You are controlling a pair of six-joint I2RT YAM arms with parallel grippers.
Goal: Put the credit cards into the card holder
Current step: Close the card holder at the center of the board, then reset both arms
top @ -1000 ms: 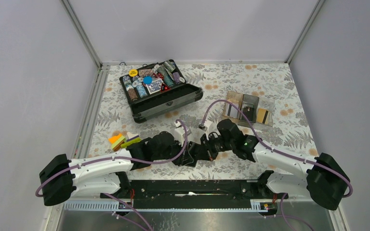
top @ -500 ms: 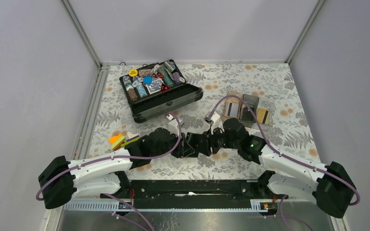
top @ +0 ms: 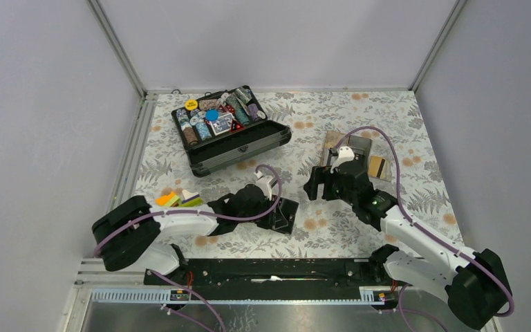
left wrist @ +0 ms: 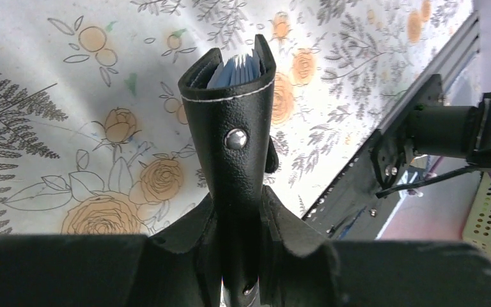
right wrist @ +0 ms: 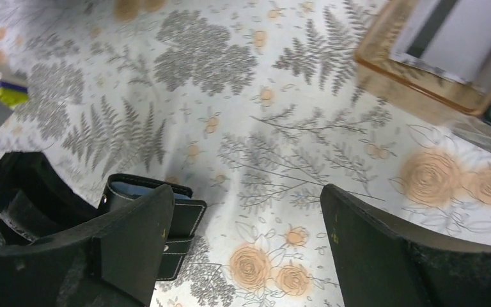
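1. Grey walls stand around a worktop (top: 401, 124) covered with a cloth of ferns and orange flowers.
2. Near the front, the left claw (top: 275, 211) is pinched tight on a small black folding wallet (top: 288, 220).
3. In the left wrist view the wallet (left wrist: 233, 128) sticks out from between the closed fingers (left wrist: 294, 236). A shiny round snap (left wrist: 233, 139) is on its side, and blue-grey pockets (left wrist: 240, 67) peek out at its far end.
4. I cannot tell if the wallet touches the cloth.
5. A bit further back and to the right, the right claw (top: 312, 187) is spread wide open and holds nothing. Its wrist view shows the wallet (right wrist: 166, 208) lying apart from it, low on the left.
6. On the left side sit some small bright blocks (top: 176, 200), orange, yellow and green.
7. Behind the right claw is a clear plastic tray (top: 387, 153). A tan card with a dark stripe (top: 378, 167) lies at its right end. The arm hides part of the other cards.
8. Farthest back is a big black case (top: 238, 149), lying open and full of round chips (top: 211, 115).
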